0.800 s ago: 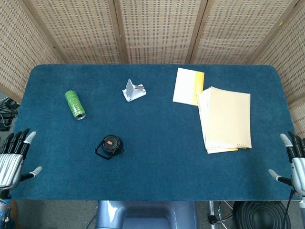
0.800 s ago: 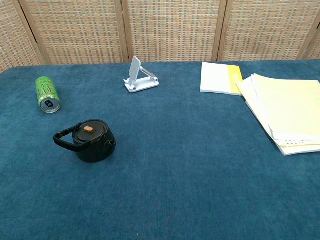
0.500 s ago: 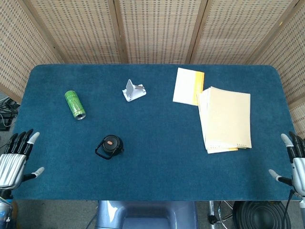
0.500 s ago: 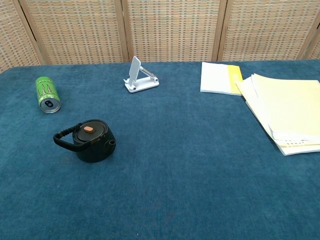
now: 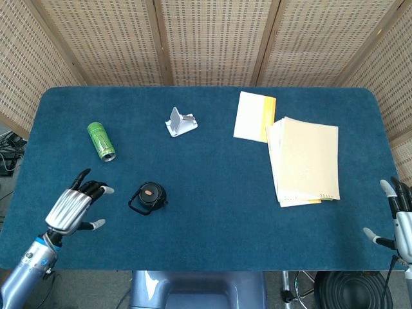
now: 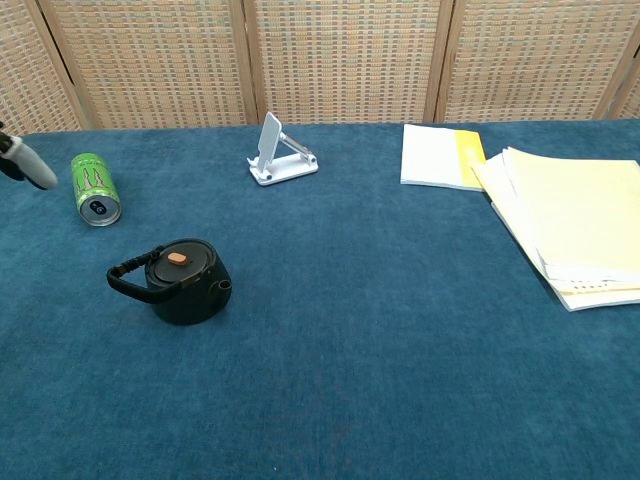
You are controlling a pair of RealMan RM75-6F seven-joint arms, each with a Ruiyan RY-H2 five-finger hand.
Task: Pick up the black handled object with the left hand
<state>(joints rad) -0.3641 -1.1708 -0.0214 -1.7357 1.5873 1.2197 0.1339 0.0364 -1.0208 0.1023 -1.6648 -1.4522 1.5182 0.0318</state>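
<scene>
A small black teapot with a looped black handle and an orange knob on its lid stands on the blue table, left of centre. My left hand hovers over the table a short way left of the teapot, fingers spread, holding nothing. In the chest view only one fingertip of it shows at the left edge. My right hand stays open over the table's right edge, far from the teapot.
A green can lies on its side behind the left hand. A white phone stand sits at the back centre. A white and yellow notebook and a stack of cream papers lie at the right.
My left hand has come in from beyond the table's left edge and now hovers over the cloth, closer to the teapot. The right hand and the objects have not moved.
</scene>
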